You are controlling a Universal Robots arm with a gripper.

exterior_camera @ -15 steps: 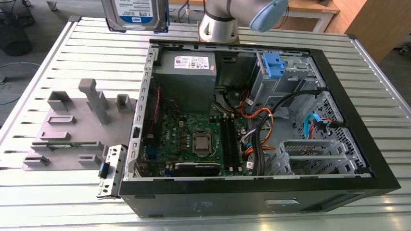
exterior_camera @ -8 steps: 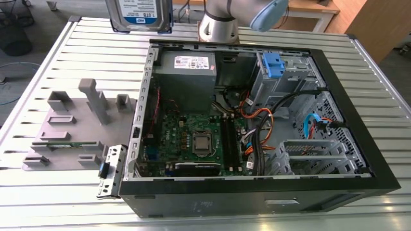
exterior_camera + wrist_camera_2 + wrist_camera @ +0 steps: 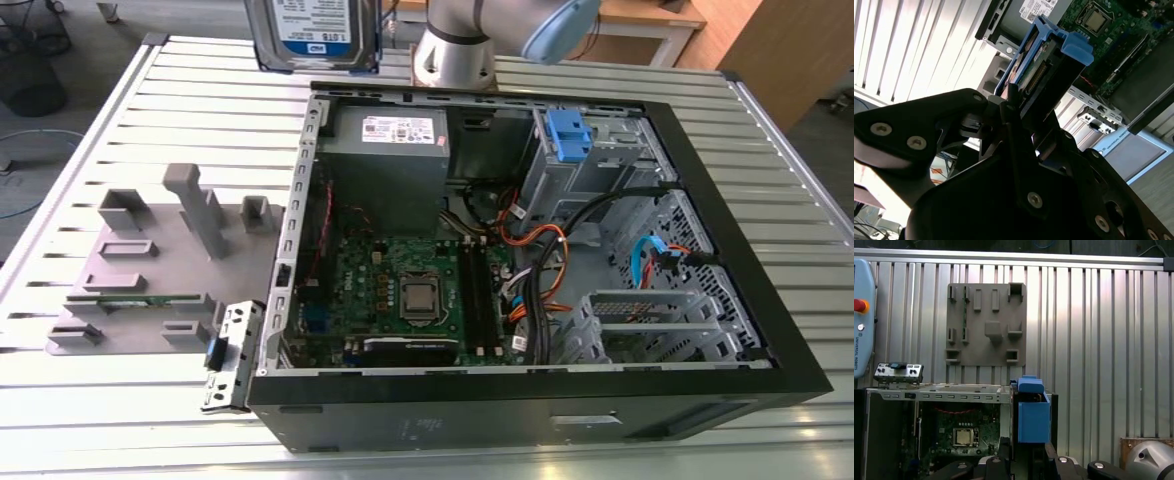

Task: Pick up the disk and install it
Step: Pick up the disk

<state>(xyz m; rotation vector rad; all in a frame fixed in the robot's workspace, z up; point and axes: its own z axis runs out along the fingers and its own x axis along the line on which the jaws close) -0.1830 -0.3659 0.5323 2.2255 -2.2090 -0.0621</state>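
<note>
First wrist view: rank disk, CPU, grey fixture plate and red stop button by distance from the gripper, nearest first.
1. disk, clamped in the gripper.
2. CPU, inside the open case.
3. Grey fixture plate, on the table beyond the case.
4. Red stop button, on the pendant, farthest out.

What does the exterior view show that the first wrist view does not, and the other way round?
The exterior view adds the label face of the disk, raised beyond the computer case beside the arm, and inside the case the power supply, a blue clip on the drive cage, and orange and blue cables. The first wrist view adds a teach pendant with a red button, and the disk edge-on, blue rail toward the camera. Both show the disk, the case, its motherboard with the processor, the grey fixture plate and the slatted table.
</note>
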